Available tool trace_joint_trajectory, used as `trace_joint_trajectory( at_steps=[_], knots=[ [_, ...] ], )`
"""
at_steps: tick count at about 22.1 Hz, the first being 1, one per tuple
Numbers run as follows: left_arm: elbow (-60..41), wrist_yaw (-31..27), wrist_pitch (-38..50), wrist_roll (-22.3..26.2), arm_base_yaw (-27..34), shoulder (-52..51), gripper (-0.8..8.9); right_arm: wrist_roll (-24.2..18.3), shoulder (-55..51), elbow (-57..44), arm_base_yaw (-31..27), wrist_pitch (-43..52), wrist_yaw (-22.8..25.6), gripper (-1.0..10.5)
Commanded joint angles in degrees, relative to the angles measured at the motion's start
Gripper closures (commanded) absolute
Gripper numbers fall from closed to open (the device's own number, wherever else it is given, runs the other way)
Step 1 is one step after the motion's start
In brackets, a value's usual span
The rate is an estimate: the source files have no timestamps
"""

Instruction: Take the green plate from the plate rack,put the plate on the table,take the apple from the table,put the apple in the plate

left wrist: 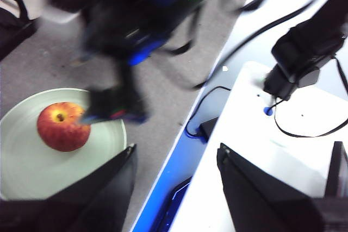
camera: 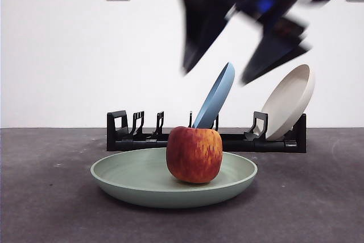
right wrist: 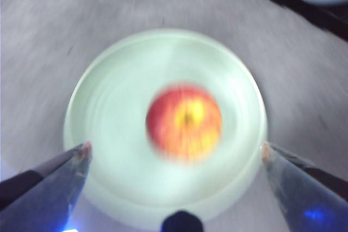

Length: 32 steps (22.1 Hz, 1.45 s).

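Red apple (camera: 194, 154) sits in the green plate (camera: 136, 183) on the worktop (camera: 45, 197), directly below the right gripper (camera: 244, 55), jaws spread and empty; left gripper (left wrist: 176, 169) likewise released.

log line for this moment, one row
apple: in green plate on table | right claw: open, above apple, empty | left claw: open, off to the side
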Motion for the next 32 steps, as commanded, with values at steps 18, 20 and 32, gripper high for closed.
trace_joint_trajectory(
  at_steps=[18, 20, 32],
  knots=[
    [-0.02, -0.87, -8.35, 0.28, 0.02, -0.04, 7.24, 4.0, -30.29, 0.17, 0.13, -33.03, -11.32, 7.6],
    [-0.02, -0.87, -8.74, 0.24, 0.02, -0.07, 8.23, 4.0, -30.75, 0.17, 0.13, -33.03, -11.41, 9.7],
    [-0.02, -1.36, -8.7, 0.24, 0.02, -0.07, 8.18, 6.05, -30.82, 0.17, 0.13, -32.92, -11.26, 9.5]
  ],
)
